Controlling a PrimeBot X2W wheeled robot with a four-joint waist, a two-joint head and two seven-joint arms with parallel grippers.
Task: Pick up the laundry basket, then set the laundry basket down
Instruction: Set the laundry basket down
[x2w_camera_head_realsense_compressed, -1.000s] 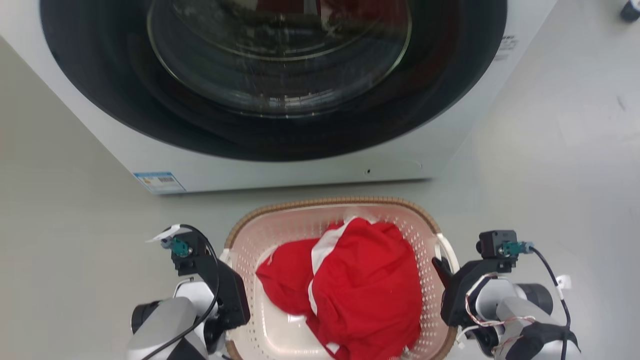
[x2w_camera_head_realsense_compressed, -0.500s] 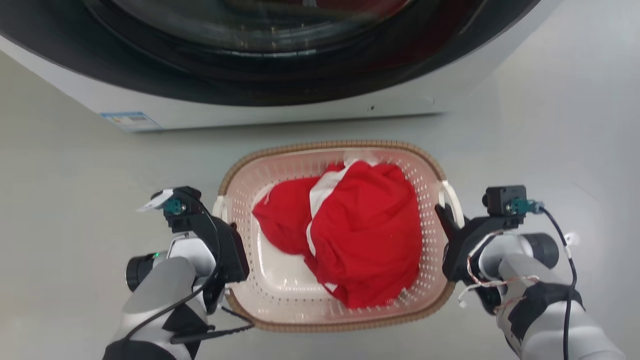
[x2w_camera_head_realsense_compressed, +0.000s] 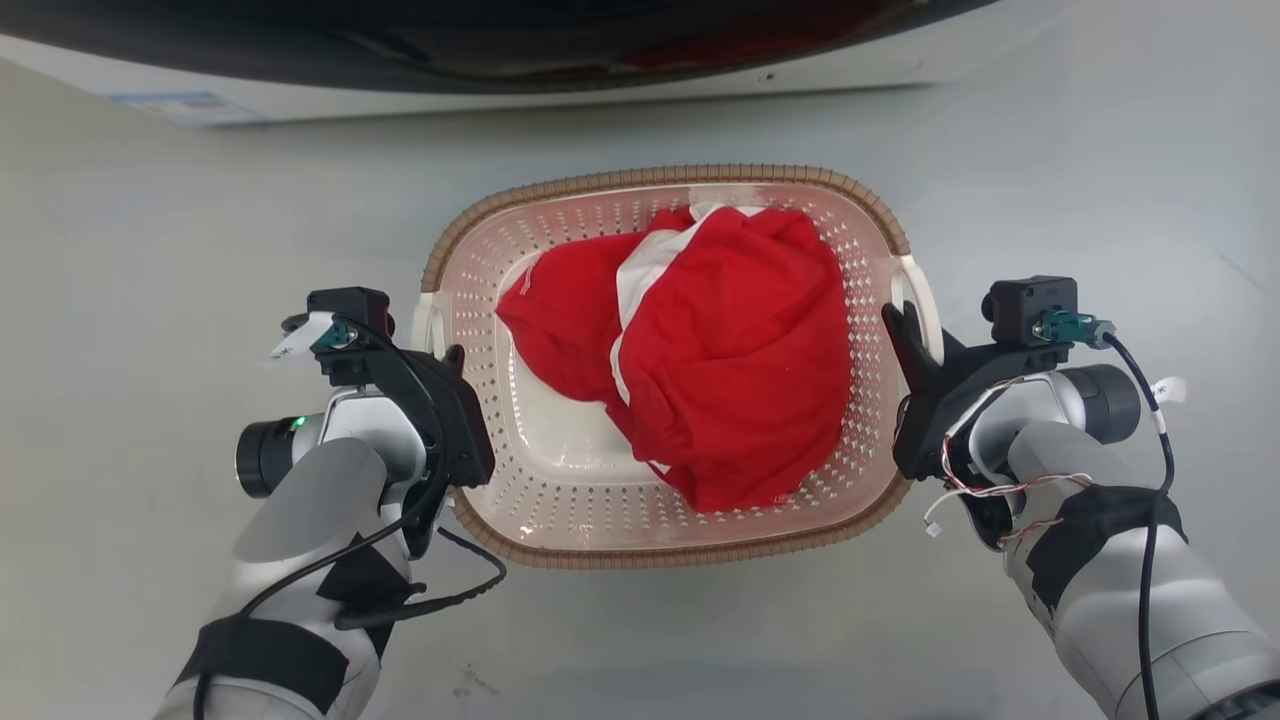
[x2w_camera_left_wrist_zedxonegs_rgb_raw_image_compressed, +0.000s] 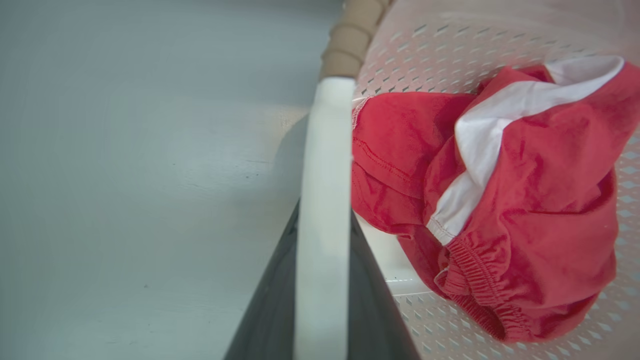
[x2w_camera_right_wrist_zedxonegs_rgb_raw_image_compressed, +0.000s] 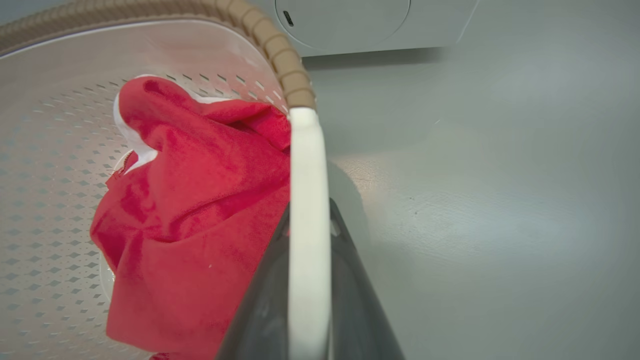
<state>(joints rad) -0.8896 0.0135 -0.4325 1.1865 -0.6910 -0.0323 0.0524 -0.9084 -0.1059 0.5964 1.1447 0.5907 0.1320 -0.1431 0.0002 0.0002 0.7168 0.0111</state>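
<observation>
Pinches the white left side handle (x2w_camera_left_wrist_zedxonegs_rgb_raw_image_compressed: 324, 175) between the two dark fingers (x2w_camera_left_wrist_zedxonegs_rgb_raw_image_compressed: 270, 320) of the left gripper (x2w_camera_head_realsense_compressed: 440, 350), at the 9 o'clock side of the rounded pale pink-white perforated plastic laundry basket (x2w_camera_head_realsense_compressed: 660, 178) with its brown woven-look rim. Clamps the white right side handle (x2w_camera_right_wrist_zedxonegs_rgb_raw_image_compressed: 306, 175) likewise in the right gripper (x2w_camera_head_realsense_compressed: 915, 330), at 3 o'clock. Holds a crumpled, white-striped red garment (x2w_camera_head_realsense_compressed: 730, 350) inside, heaped toward 2 o'clock. Sits over pale grey floor (x2w_camera_head_realsense_compressed: 150, 250), just short of the white washer front (x2w_camera_head_realsense_compressed: 860, 68) at 12 o'clock; cannot tell whether lifted or resting.
</observation>
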